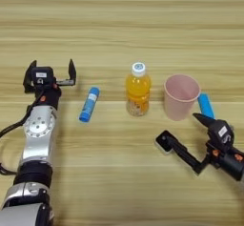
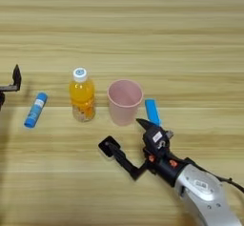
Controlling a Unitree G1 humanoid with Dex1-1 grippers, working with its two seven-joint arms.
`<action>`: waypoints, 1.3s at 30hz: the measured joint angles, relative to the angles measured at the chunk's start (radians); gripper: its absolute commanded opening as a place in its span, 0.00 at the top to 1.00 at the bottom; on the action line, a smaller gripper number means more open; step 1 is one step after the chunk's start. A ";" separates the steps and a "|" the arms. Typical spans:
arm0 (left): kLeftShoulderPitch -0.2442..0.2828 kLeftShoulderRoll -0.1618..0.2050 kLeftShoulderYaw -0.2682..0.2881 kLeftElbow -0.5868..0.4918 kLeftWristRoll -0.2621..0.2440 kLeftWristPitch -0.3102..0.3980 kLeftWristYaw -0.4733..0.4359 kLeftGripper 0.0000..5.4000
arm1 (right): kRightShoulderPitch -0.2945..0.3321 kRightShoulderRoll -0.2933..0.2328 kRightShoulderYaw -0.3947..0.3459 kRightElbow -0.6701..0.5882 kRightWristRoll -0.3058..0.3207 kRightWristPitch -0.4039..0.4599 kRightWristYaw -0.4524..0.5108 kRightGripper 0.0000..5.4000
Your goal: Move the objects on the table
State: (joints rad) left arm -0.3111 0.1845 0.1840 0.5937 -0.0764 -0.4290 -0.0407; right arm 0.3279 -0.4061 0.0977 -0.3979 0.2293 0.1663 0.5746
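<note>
An orange-drink bottle with a white cap stands upright mid-table. Right of it is an upright pink cup, and a flat blue bar lies just behind the cup's right side. A blue glue stick lies left of the bottle. My left gripper is open, left of the glue stick and apart from it. My right gripper is open in front of the cup, its far fingertip close to the blue bar. A small black cube sits at the tip of its near finger; nothing lies between the fingers.
The wood-grain table stretches bare behind the row of objects. My left arm runs up the left side and my right arm comes in from the lower right corner.
</note>
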 measured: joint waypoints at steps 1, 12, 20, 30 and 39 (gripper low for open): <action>0.000 0.000 0.000 0.000 0.000 0.000 0.000 0.00 | 0.003 -0.009 -0.014 0.000 0.000 0.000 -0.001 0.01; 0.000 0.000 0.000 0.002 0.000 0.000 0.000 0.00 | -0.049 -0.003 -0.092 0.091 -0.025 0.018 -0.097 0.01; 0.000 0.000 0.000 0.002 0.001 0.000 0.000 0.00 | -0.108 0.048 -0.096 0.176 -0.045 0.021 -0.163 0.01; 0.000 0.000 0.000 0.002 0.002 0.000 0.001 0.00 | -0.184 0.105 -0.104 0.313 -0.085 0.012 -0.242 0.01; 0.000 0.000 0.000 0.002 0.003 0.000 0.001 0.00 | -0.249 0.110 -0.119 0.428 -0.129 -0.069 -0.306 0.01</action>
State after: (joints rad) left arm -0.3112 0.1845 0.1837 0.5958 -0.0731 -0.4292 -0.0397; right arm 0.0792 -0.2960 -0.0209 0.0305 0.1006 0.0969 0.2682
